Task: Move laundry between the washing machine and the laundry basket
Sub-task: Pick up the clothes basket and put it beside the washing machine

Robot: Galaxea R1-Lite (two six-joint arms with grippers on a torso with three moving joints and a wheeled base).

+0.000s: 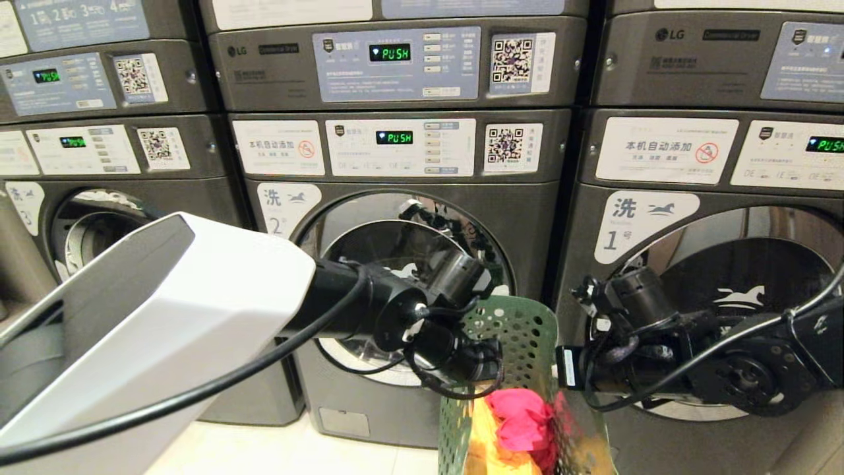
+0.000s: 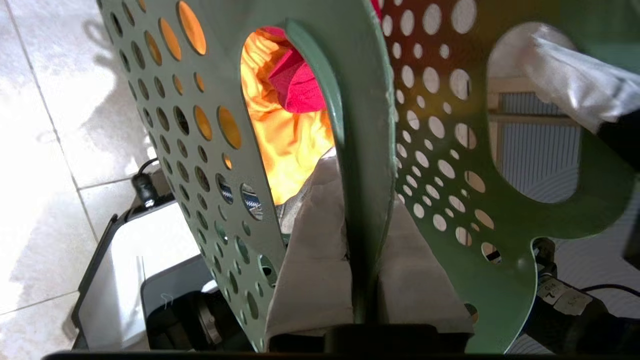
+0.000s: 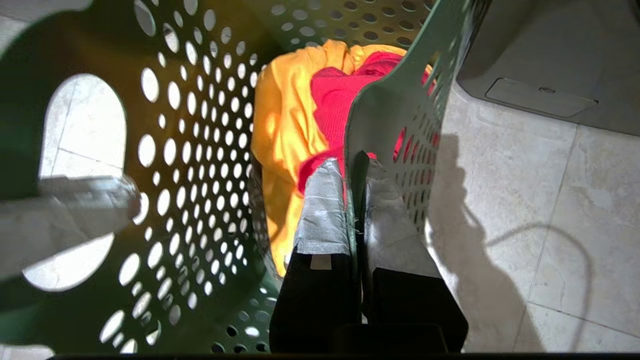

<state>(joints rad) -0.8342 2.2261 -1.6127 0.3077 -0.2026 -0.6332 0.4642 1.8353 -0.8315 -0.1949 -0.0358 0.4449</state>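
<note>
Our left hand (image 2: 367,280) pinches the basket's (image 1: 521,336) left wall at its handle cut-out. The basket hangs between our arms, before washer 2 (image 1: 409,218) and washer 1 (image 1: 712,264), with yellow (image 3: 290,130) and pink laundry (image 3: 340,100) inside. Our right hand (image 3: 356,215) clamps the right wall. Both grips are thin rim pinches; uneven lifting could twist the basket free, we judge, spilling clothes.

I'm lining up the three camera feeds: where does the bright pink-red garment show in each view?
Head view: the pink-red garment lies in the laundry basket, low in the picture, right of centre.
Left wrist view: it shows through the basket's handle cut-out, near the top.
Right wrist view: it lies inside the basket, upper centre.
Shared landmark: the yellow-orange garment touching it.
</note>
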